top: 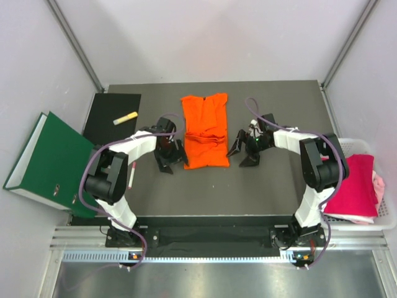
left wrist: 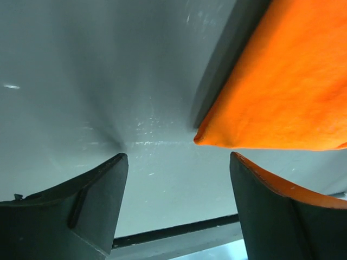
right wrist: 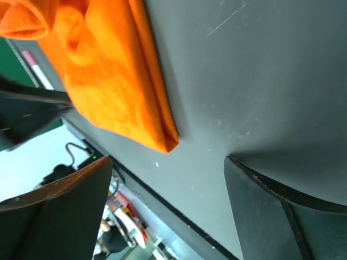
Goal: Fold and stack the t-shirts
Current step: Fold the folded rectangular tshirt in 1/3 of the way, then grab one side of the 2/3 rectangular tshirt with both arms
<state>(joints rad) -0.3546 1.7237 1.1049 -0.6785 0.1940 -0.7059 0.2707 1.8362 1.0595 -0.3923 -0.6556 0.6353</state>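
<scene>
A bright orange t-shirt (top: 205, 130) lies folded into a long strip in the middle of the dark mat, its near half doubled back with a rumpled fold line. My left gripper (top: 169, 162) hovers just left of its near left corner (left wrist: 282, 92), open, with nothing between the fingers. My right gripper (top: 243, 155) stands just right of the near right corner (right wrist: 116, 86), also open and holding nothing. A magenta t-shirt (top: 353, 186) and a pale pink one (top: 377, 186) lie in the white basket (top: 389, 218) at the right.
A green binder (top: 49, 162) lies off the mat's left edge. A black sheet (top: 111, 118) with a yellow marker (top: 125, 118) sits at the back left. A pink-tipped pen (top: 132, 176) lies by the left arm. Grey walls close the back and sides.
</scene>
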